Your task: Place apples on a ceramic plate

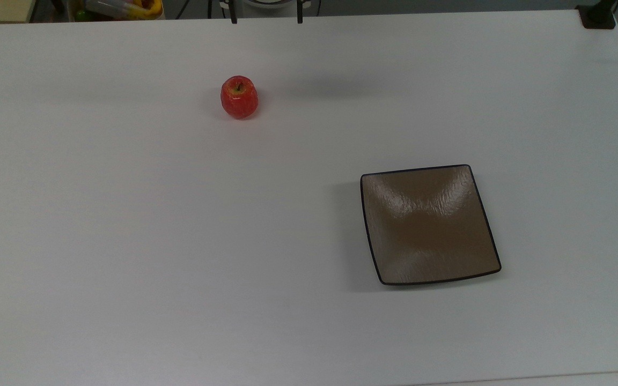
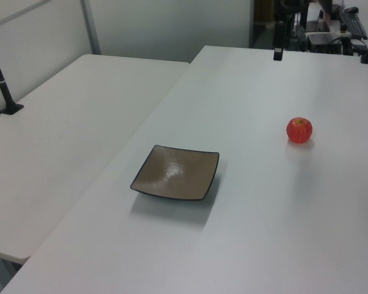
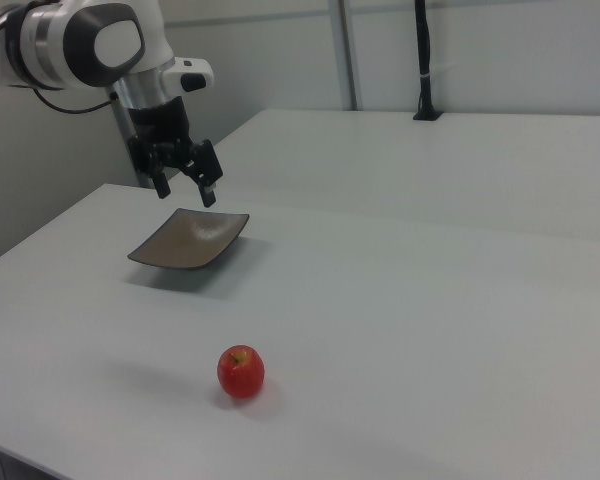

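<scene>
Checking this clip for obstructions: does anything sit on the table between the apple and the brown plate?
Nothing visible does. The apple rests alone on the white table, and the stretch between it and the square brown plate is bare. The open gripper hangs in the air.

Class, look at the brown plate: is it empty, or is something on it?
Empty. The plate shows bare brown glaze; the apple sits apart on the table.

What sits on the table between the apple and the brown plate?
Nothing: in the top view, bare white table separates the apple from the plate.
</scene>
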You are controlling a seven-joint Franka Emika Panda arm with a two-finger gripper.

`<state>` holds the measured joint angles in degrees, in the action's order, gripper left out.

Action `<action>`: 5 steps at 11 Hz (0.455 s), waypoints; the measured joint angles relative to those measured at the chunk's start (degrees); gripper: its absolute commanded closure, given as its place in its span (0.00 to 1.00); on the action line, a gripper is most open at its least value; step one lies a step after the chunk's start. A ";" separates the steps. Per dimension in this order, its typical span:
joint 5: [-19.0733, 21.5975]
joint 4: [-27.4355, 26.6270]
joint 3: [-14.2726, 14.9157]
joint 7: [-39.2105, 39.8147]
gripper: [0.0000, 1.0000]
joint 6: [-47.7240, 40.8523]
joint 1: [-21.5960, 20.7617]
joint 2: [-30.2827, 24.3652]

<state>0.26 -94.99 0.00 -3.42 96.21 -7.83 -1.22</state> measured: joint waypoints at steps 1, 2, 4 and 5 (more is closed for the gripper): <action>0.00 0.30 0.00 0.00 0.00 0.00 0.07 0.24; 0.00 0.53 0.06 0.00 0.00 0.22 0.23 0.29; 0.00 1.31 0.20 0.00 0.00 0.40 0.71 0.48; 0.00 1.45 0.20 0.00 0.00 0.40 0.87 0.53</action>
<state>0.26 -93.54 0.21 -3.42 96.60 -6.96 -0.69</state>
